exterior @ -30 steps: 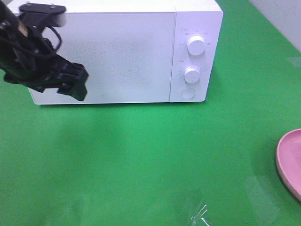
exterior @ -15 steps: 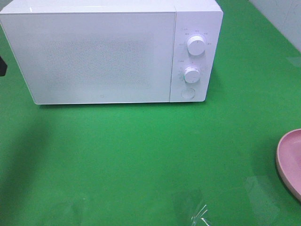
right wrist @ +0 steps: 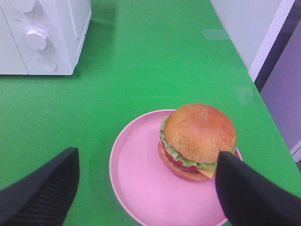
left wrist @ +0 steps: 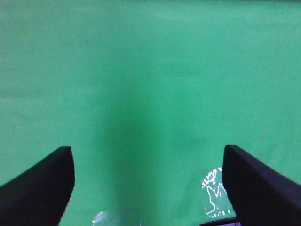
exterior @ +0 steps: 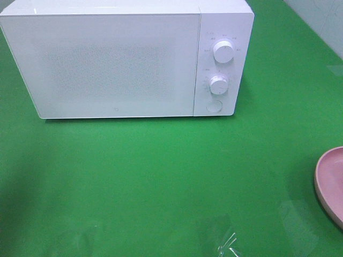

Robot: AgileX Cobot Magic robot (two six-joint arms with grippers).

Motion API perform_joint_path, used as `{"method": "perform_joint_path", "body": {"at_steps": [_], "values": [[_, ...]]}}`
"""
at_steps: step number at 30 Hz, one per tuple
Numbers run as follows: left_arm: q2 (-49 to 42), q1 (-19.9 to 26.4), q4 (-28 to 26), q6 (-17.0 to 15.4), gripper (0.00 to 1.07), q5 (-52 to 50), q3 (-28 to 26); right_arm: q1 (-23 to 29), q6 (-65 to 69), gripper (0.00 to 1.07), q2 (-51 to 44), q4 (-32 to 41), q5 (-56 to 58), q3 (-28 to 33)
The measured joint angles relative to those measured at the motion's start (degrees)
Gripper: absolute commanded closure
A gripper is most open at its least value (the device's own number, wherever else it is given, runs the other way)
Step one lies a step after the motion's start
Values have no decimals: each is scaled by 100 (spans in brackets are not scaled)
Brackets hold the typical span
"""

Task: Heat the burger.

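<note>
Out ahead of our right gripper (right wrist: pixel 146 188), whose two dark fingers stand wide apart and hold nothing, the burger (right wrist: pixel 198 140) sits on a pink plate (right wrist: pixel 136 179) on the green table (right wrist: pixel 155 61). It lies beyond the fingers, closer to one of them, not touching. Our left gripper (left wrist: pixel 148 188) also gapes wide over bare green. Well apart, the white microwave (exterior: pixel 123 59) stands with its door closed.
</note>
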Motion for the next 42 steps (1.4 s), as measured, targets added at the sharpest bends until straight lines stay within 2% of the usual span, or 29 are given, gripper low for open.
{"method": "perform_joint_path", "body": {"at_steps": [12, 20, 22, 25, 30, 34, 36, 42], "values": [[-1822, 6, 0, 0, 27, 40, 1031, 0, 0, 33, 0, 0, 0, 0], [-2750, 6, 126, 0, 28, 390, 1094, 0, 0, 33, 0, 0, 0, 0], [-3409, 6, 172, 0, 28, 435, 1094, 0, 0, 33, 0, 0, 0, 0], [-3581, 6, 178, 0, 28, 435, 1094, 0, 0, 33, 0, 0, 0, 0], [-4446, 6, 178, 34, 28, 510, 1094, 0, 0, 33, 0, 0, 0, 0], [-4784, 6, 178, 160, 28, 751, 1083, 0, 0, 33, 0, 0, 0, 0], [-5202, 6, 178, 355, 28, 1140, 1094, 0, 0, 33, 0, 0, 0, 0], [-5563, 6, 189, 390, 29, 1381, 1163, 0, 0, 33, 0, 0, 0, 0]]}}
